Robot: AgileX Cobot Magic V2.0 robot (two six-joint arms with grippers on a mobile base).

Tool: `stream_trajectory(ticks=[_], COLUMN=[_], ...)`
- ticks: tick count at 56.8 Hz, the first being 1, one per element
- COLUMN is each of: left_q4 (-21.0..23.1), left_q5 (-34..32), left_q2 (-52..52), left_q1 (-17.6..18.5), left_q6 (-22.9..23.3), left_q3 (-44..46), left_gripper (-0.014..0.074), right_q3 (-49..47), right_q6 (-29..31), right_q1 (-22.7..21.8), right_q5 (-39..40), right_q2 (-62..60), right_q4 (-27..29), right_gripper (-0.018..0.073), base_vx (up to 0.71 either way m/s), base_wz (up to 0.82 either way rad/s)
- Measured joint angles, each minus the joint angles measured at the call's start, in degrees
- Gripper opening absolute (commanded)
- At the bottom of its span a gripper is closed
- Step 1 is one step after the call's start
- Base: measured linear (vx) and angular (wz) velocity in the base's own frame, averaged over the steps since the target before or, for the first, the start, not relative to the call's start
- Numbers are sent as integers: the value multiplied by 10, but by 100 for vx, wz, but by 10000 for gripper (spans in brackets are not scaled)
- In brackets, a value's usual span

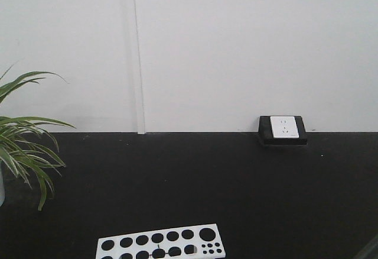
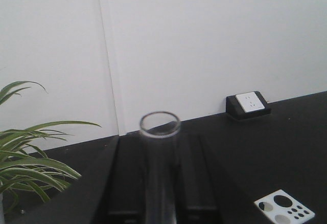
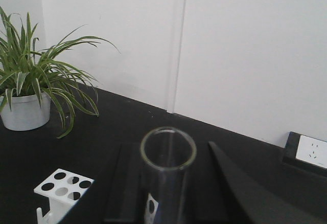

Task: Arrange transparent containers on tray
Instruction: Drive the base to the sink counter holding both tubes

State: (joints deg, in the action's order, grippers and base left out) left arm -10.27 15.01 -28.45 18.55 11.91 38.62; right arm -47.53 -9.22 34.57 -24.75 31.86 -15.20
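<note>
A clear glass test tube stands upright between the black fingers of my left gripper, which is shut on it. Its open round rim points up toward the camera. In the right wrist view a second clear test tube is held the same way in my right gripper, shut on it between dark fingers. Both tubes hang above the black tabletop. The yellow tray is out of view in all three views. Neither gripper shows in the front view.
A white rack with round holes stands at the near edge of the black table; it also shows as the rack and the rack. A potted plant sits left. A wall socket box rests at the back.
</note>
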Motion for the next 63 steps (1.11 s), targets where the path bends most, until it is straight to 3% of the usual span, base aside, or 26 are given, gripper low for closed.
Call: stream_trajectory(ticks=[63], left_q4=[2], left_q5=[17], left_q2=[3], left_q1=[0], left_q6=[0], left_q3=[0], left_gripper=[132], right_q3=[0], right_q6=[-1], right_q1=[0], right_q5=[-1], right_q2=[0], right_q4=[-4], right_gripper=[12], base_vx=[0], base_wz=[0])
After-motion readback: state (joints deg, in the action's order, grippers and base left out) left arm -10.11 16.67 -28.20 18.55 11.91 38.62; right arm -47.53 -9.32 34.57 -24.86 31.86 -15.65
